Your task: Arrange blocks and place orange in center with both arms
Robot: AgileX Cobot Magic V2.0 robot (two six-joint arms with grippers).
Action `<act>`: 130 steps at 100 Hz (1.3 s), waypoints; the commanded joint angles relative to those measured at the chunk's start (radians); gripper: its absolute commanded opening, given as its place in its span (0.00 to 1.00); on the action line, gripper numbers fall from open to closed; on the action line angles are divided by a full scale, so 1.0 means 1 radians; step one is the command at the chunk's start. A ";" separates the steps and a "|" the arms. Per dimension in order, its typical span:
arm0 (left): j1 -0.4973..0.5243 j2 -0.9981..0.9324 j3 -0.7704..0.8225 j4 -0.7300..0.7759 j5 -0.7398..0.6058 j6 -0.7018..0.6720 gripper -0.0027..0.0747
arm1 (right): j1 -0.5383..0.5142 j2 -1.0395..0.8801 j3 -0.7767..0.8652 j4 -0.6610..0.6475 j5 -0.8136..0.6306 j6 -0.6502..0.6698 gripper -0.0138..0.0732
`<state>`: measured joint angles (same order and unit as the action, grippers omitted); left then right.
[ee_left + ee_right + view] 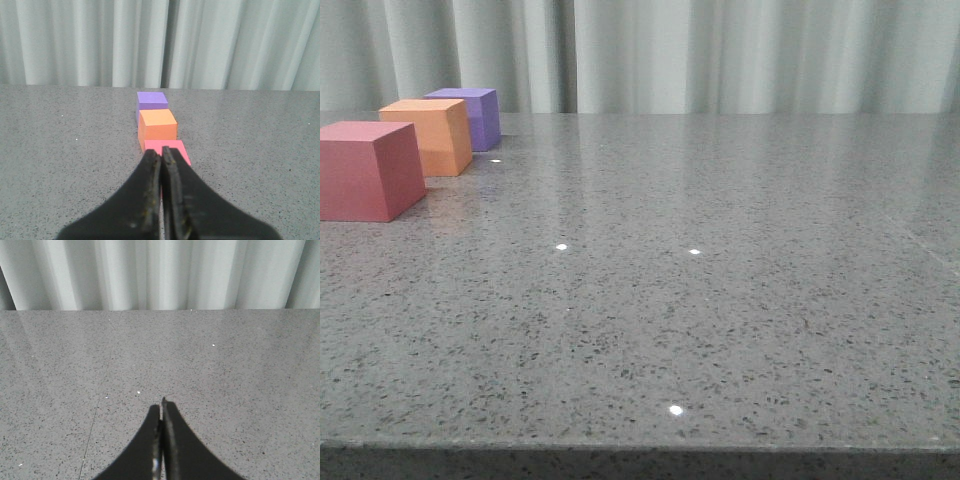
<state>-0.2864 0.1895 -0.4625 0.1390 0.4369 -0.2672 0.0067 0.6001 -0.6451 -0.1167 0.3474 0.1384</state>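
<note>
The speckled grey table [720,330] fills the near part of the front view and carries nothing in its foreground apart from small light reflections. Further back, at the left side, stands the red-pink cube [368,170], the closest of the three blocks. Behind it stands the orange cube [430,135], and behind that the purple cube [472,115], which is nearest to the curtain [720,55]. The three form a single row running away from the robot, with the orange cube in the middle position; this arrangement appears to match the layout the task calls for, so the task is judged complete or nearly so. Whether neighbouring cubes touch cannot be determined. In the left wrist view, the left gripper [161,156] has its fingers pressed together with nothing between them. It points along the row from the near end and partly hides the red-pink cube; contact with that cube cannot be confirmed. This alignment suggests the left arm is the one serving the row. In the right wrist view, the right gripper [162,405] is likewise closed and empty, over bare table well away from the blocks. Neither arm appears in the front view.
</note>
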 commanded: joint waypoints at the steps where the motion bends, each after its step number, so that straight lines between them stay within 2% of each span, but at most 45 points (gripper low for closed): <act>1: 0.002 0.010 -0.025 0.001 -0.084 0.000 0.01 | -0.006 -0.003 -0.025 -0.016 -0.074 -0.012 0.08; 23: 0.004 0.005 0.008 0.035 -0.111 0.000 0.01 | -0.006 -0.003 -0.025 -0.016 -0.074 -0.012 0.08; 49: 0.090 -0.092 0.221 0.017 -0.376 0.002 0.01 | -0.006 -0.003 -0.025 -0.016 -0.073 -0.012 0.08; 71: 0.207 -0.231 0.386 -0.031 -0.385 0.069 0.01 | -0.006 -0.003 -0.025 -0.016 -0.073 -0.012 0.08; 91: 0.286 -0.229 0.485 -0.042 -0.455 0.069 0.01 | -0.006 -0.003 -0.025 -0.016 -0.073 -0.012 0.08; 103: 0.295 -0.229 0.507 -0.043 -0.510 0.069 0.01 | -0.006 -0.003 -0.025 -0.016 -0.074 -0.012 0.08; 130: 0.295 -0.229 0.507 -0.043 -0.518 0.069 0.01 | -0.006 -0.003 -0.025 -0.016 -0.073 -0.012 0.08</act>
<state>0.0088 -0.0042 0.0025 0.1057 0.0062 -0.2004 0.0067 0.5993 -0.6451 -0.1167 0.3474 0.1384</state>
